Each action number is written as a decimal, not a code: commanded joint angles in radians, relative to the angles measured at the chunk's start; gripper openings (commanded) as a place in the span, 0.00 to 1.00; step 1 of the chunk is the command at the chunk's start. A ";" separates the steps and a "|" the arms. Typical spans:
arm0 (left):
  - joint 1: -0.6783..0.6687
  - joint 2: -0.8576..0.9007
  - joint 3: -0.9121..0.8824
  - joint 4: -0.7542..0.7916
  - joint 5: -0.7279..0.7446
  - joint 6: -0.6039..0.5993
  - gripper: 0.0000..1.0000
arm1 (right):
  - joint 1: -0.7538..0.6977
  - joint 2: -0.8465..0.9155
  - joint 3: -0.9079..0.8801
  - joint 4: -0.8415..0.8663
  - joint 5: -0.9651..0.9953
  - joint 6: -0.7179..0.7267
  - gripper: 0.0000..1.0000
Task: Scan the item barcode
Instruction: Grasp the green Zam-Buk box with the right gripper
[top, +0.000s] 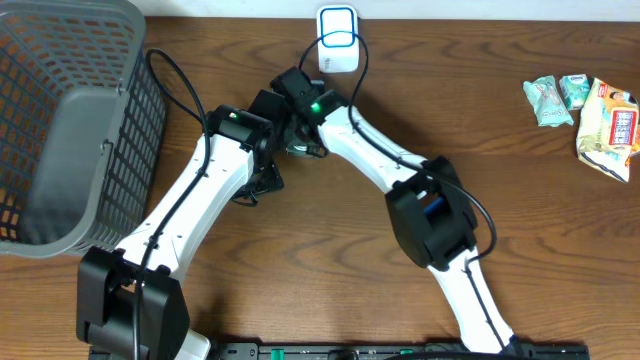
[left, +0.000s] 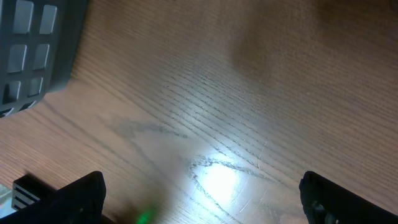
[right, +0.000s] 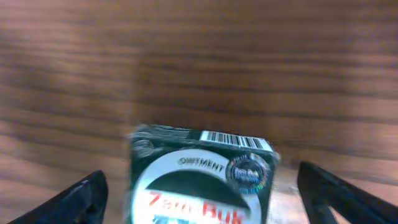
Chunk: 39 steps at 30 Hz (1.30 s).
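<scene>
Right gripper: jaws stand wide and straddle the ointment box, with a gap showing on each side, so no grip yet. The box lies on the wooden table at lower centre of the right wrist view, round label up. Its barcode is on the edge toward the top of the frame, and the view is blurred. In the overhead view the box is mostly hidden under the two wrists at frame centre. Left gripper: jaws wide, nothing between them, bare wood below.

Risks, as judged:
1. If one finger meets the box first, it would likely skid or twist, turning the barcode off line.
2. The two wrists sit crowded together, so a lift could knock one against the other.
3. The scanner stands at top centre, just beyond the wrists, with a black cable arcing beside it. A careless swing could snag the cable or tip the scanner.

Containers: grey mesh basket at upper left. What shows of its inside holds nothing; its left part is cut off by the frame. Snack packets lie loose at the right edge, in no container.
</scene>
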 joint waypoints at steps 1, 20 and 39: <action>0.003 -0.005 -0.005 -0.007 -0.016 -0.008 0.98 | 0.001 0.032 0.005 -0.005 0.018 0.025 0.84; 0.003 -0.005 -0.005 -0.007 -0.016 -0.009 0.98 | -0.059 -0.062 0.005 -0.171 0.040 0.010 0.61; 0.003 -0.005 -0.005 -0.007 -0.016 -0.008 0.98 | -0.106 -0.095 0.005 -0.246 0.014 0.009 0.85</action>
